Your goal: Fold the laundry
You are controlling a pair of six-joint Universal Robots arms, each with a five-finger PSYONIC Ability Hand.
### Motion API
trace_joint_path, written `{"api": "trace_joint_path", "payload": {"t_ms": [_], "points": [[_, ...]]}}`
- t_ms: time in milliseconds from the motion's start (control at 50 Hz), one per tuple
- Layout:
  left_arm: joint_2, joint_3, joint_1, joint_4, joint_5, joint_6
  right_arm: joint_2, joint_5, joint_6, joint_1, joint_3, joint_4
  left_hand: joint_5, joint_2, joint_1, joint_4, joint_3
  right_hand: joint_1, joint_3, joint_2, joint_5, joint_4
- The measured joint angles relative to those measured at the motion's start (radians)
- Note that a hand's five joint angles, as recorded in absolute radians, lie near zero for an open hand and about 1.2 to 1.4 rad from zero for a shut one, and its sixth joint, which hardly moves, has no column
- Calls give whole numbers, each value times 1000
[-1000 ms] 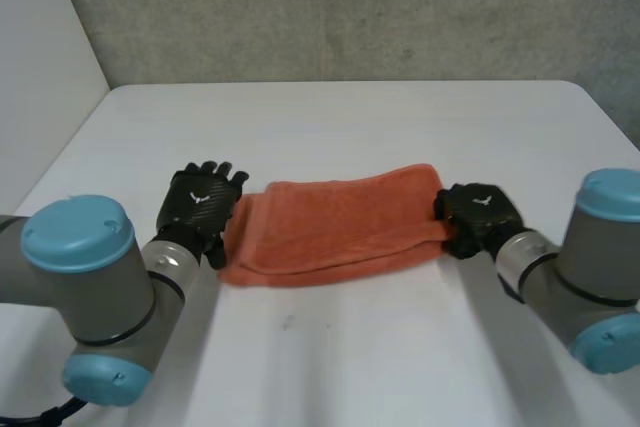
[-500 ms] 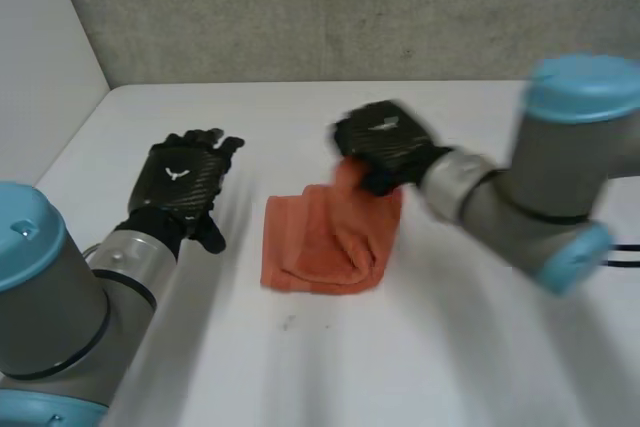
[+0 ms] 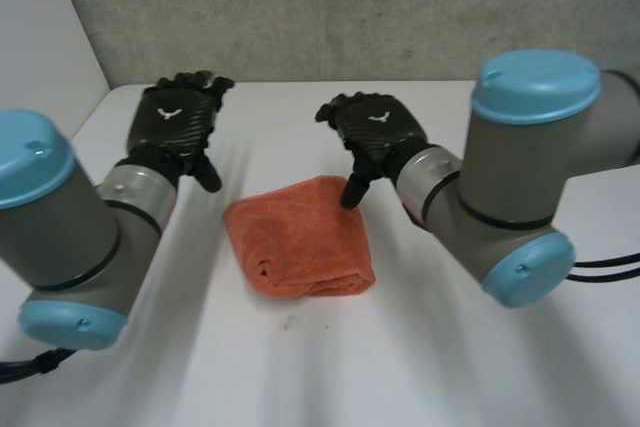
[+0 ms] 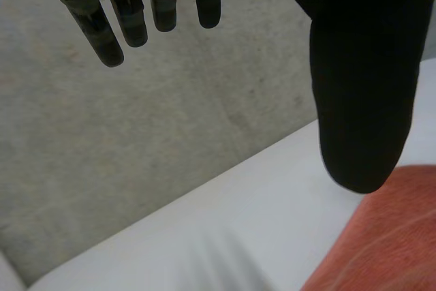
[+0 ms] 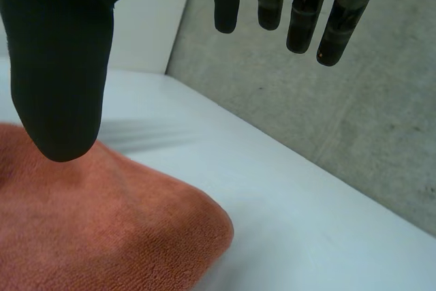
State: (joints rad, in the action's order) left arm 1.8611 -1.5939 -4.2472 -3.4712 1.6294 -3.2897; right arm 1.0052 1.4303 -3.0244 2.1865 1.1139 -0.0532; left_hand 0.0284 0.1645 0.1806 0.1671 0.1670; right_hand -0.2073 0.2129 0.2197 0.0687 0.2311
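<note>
The folded towel [image 3: 300,237] lies just nearside of the released, empty right hand [image 3: 375,132]; the left hand [image 3: 180,122], also released, sits farther off, far-left of it.

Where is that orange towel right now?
In the head view the folded orange towel lies on the white table, between the left hand and the right hand, nearer the right one.
</note>
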Motion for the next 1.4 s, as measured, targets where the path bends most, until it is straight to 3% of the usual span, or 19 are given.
{"api": "trace_joint_path", "payload": {"t_ms": [280,540,740,960,1220,1400], "points": [[160,96,95,167,4,152,-122,-72,-97,-40,-22,-63,0,0,0,0,0,0,0,0,0,0],[214,33,86,283,67,137,-290,-69,-104,-30,-146,-193,0,0,0,0,0,0,0,0,0,0],[243,27,66,281,61,106,-293,-65,-56,-42,-152,-200,0,0,0,0,0,0,0,0,-5,0],[86,75,70,271,34,83,-75,-67,-45,-57,-76,-154,0,0,0,0,0,0,0,0,-5,0],[-241,141,5,281,25,108,374,108,-41,-177,197,58,0,0,0,0,0,0,0,0,-5,0],[-343,84,-40,302,22,163,526,120,-38,-262,341,62,0,0,0,0,0,0,0,0,-5,0]]}}
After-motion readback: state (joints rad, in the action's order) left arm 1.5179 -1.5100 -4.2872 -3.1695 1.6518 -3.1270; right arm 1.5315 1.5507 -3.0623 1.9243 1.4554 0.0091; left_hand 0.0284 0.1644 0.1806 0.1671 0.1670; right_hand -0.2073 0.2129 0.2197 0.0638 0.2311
